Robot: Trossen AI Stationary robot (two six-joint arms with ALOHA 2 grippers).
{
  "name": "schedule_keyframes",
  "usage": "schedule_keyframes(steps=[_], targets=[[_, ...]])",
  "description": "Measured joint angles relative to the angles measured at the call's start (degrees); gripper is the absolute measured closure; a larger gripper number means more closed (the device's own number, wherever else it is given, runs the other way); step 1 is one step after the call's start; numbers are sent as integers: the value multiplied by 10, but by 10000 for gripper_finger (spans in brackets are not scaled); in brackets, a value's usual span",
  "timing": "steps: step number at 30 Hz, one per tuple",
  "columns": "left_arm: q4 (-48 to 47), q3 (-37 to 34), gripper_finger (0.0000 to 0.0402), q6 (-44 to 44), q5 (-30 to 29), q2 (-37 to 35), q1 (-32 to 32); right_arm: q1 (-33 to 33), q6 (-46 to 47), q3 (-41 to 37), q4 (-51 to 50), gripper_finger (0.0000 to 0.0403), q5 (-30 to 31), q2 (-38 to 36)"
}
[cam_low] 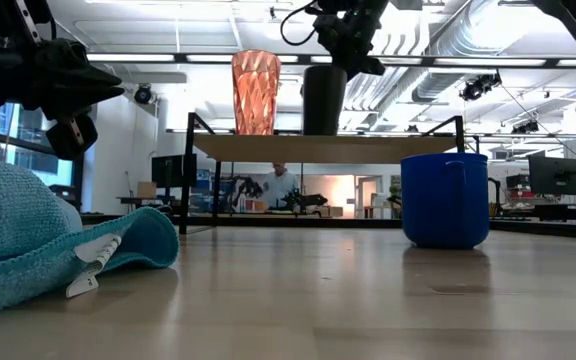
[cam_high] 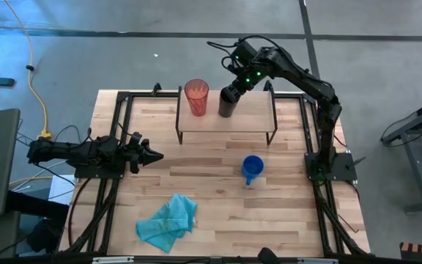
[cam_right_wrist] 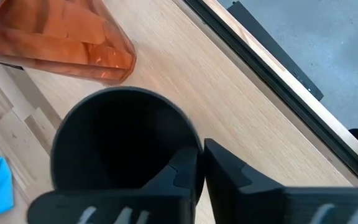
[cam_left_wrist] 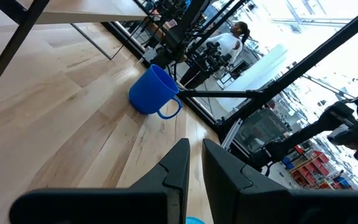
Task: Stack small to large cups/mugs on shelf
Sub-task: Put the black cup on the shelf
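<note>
While the right tool (cam_right_wrist: 199, 163) pinches its rim, the black cup (cam_right_wrist: 120, 140) (matte, cylindrical) stands upright.

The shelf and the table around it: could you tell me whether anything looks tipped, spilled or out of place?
Nothing stands out. The red-orange tumbler and black cup stand upright on the shelf; the blue mug sits upright on the table.

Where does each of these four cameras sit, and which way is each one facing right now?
High: overhead, straight down; both arms, low wooden-topped shelf, crumpled teal cloth.
Low: table height, level across; tall red-orange tumbler, black cylindrical cup, right gripper above it.
Left wrist: past the shut left gripper toward the blue handled mug.
Right wrist: down past the right gripper's fingers pinching the black cup's rim.
Shared: the blue mug shows in high, low and left wrist.
</note>
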Motion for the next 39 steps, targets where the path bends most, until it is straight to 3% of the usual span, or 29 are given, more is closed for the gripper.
schedule_keyframes(steps=[9, 39], targets=[[0, 0, 369, 0, 0, 0, 0, 0, 3, 0, -4, 337, 1, 0], [0, 0, 369, 9, 0, 0, 0, 0, -30, 0, 8, 335, -20, 0]])
